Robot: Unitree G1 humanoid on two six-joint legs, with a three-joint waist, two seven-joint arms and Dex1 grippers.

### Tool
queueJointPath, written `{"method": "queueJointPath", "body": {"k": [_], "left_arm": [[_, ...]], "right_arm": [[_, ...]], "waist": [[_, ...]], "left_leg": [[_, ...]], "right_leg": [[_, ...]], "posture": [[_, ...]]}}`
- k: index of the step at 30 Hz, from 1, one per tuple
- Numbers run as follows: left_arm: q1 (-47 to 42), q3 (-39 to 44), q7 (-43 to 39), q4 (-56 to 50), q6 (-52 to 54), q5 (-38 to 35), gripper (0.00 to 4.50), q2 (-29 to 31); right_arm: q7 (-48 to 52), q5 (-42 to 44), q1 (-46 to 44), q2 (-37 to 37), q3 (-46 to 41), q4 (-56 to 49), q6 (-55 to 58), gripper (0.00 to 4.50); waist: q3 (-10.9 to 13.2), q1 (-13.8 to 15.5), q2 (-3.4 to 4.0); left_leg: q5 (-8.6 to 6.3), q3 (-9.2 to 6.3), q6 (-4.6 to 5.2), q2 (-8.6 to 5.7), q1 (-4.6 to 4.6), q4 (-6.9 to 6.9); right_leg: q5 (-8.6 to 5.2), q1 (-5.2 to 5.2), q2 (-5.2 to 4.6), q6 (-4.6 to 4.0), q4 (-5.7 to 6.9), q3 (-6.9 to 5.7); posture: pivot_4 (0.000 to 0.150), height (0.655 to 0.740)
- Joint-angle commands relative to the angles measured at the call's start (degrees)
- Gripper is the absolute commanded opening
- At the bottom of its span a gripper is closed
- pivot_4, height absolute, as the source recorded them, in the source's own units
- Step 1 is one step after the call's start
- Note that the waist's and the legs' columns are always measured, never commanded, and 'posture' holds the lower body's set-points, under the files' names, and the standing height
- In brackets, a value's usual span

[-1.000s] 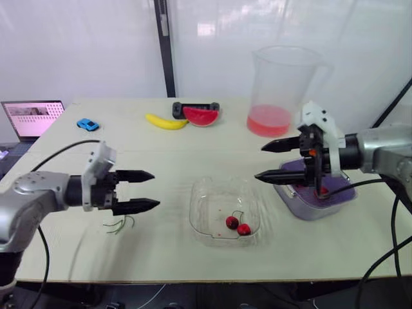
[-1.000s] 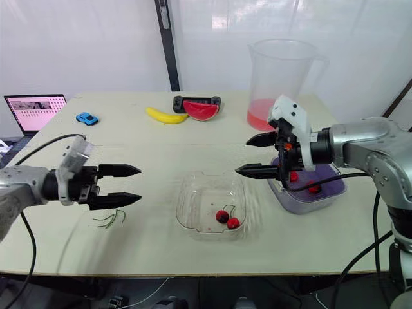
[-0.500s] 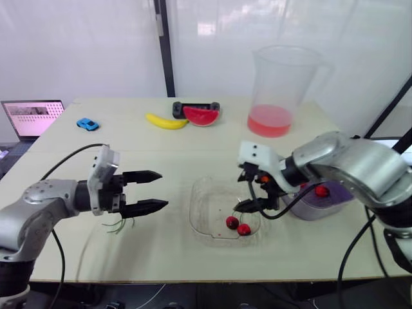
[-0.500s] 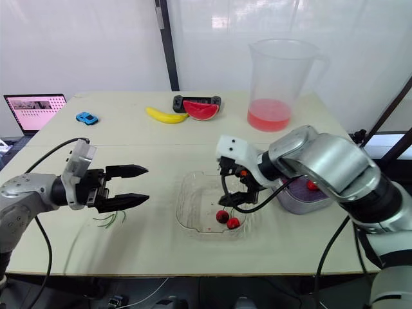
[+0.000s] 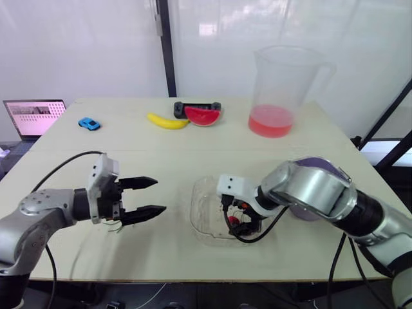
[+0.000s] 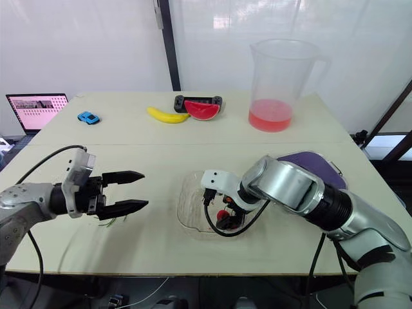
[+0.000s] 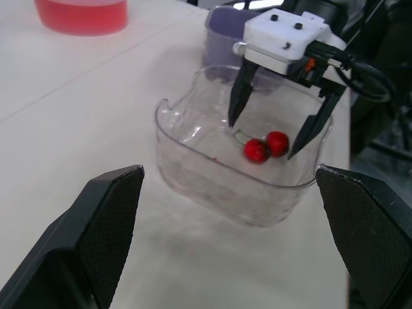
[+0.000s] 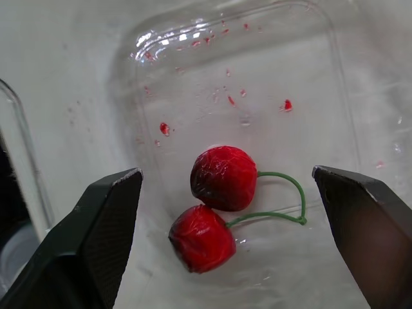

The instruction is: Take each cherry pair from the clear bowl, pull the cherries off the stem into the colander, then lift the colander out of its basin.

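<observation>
The cherry pair (image 8: 223,178) lies flat on the floor of the clear bowl (image 7: 193,168), the two red fruits touching each other. Their green stems (image 8: 264,215) arc away and meet at one joint. Seen from the right wrist, the pair's long axis runs across the gap between the fingers, with the joint toward one finger and the fruit nearer the middle.

The right gripper (image 7: 262,139) points down into the bowl with its jaws spread wide on either side of the pair — touching neither cherry and holding nothing. The right arm reaches in from the robot's right, with the forearm crossing low over the bench (image 5: 193,138) and the wrist bent downward.

The left arm lies level over the bench to the left of the bowl. The left gripper (image 5: 161,195) faces the bowl but is apart from it, with its jaws open and empty.

From the head views the gripper covers most of the pair, so its heading cannot be read there. The purple colander (image 6: 315,161) sits behind the right forearm, which hides most of it; its basin cannot be made out.

Loose green stalks (image 6: 112,222) lie under the left gripper, partly covered. Farther back stand a clear pitcher (image 5: 283,84) with pink liquid, a watermelon slice (image 5: 202,116), a banana (image 5: 166,121), a blue toy car (image 5: 89,123) and a laptop (image 5: 33,116) — the last cut off at the edge.
</observation>
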Motion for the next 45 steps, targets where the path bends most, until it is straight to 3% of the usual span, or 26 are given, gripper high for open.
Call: {"method": "queueJointPath", "body": {"k": [1,2,16,19,26,31,41,45], "left_arm": [[-0.8,0.9,0.2,-1.0,-1.2,0.6,4.5,0.7],[-1.1,0.7,0.2,-0.9,-1.3,0.7,4.5,0.7],[-2.1,0.5,-0.1,-0.1,-1.1,2.1,4.5,0.9],[-1.9,0.5,0.0,-0.3,-1.0,2.1,4.5,0.9],[-1.8,0.4,0.2,-0.4,-1.2,2.3,4.5,0.9],[-2.1,-1.0,0.5,0.8,-3.6,5.6,4.5,0.7],[-2.3,-1.0,0.6,0.4,-3.1,5.3,4.5,0.2],[-2.8,-1.7,0.6,0.6,-3.1,5.4,4.5,-0.1]], "right_arm": [[-0.6,-2.3,0.1,0.9,0.9,-0.3,-2.2,3.17],[-0.5,-2.8,0.1,1.0,1.5,-0.4,-2.7,2.74],[1.3,-5.7,1.1,0.3,4.0,-1.0,-3.8,2.74],[1.6,-6.5,0.7,0.6,4.3,-0.7,-4.3,1.5],[4.5,-8.8,-1.3,0.8,4.4,-1.7,-10.0,1.5],[10.0,-20.5,-3.2,0.5,10.9,-0.5,-30.2,1.5],[15.4,-27.9,-1.7,4.0,10.0,3.7,-33.2,1.5],[17.0,-29.2,-1.7,4.1,7.8,3.7,-34.3,2.85]], "waist": [[0.0,0.0,0.0],[0.0,0.0,0.0],[0.0,0.0,0.0],[0.0,0.0,0.0],[0.0,0.0,0.0],[0.0,-0.1,0.0],[0.0,0.0,0.0],[0.0,0.0,0.0]], "left_leg": [[0.0,0.0,0.0,-0.01,0.0,0.0],[0.0,0.0,0.0,-0.01,0.0,0.0],[0.0,-0.01,0.0,-0.03,0.0,0.0],[0.0,-0.01,0.0,-0.03,0.0,0.0],[0.0,-0.01,0.0,-0.03,0.0,0.0],[0.0,0.01,0.0,-0.06,0.0,-0.01],[0.01,0.0,-0.02,-0.05,0.0,0.01],[0.02,-0.01,-0.03,-0.05,0.0,0.02]], "right_leg": [[0.0,0.0,0.0,0.0,0.0,0.0],[0.0,-0.01,0.01,0.0,0.01,0.0],[0.0,-0.01,0.01,0.0,0.03,0.0],[0.0,-0.01,0.01,0.0,0.03,-0.01],[0.0,-0.02,0.01,0.0,0.03,0.0],[0.0,-0.05,0.03,0.0,0.04,-0.01],[0.0,-0.05,0.03,0.0,0.1,-0.01],[0.0,-0.06,0.03,0.0,0.13,0.0]], "posture": [[0.15,0.74],[0.15,0.74],[0.15,0.74],[0.15,0.74],[0.15,0.74],[0.15,0.74],[0.15,0.74],[0.15,0.74]]}}
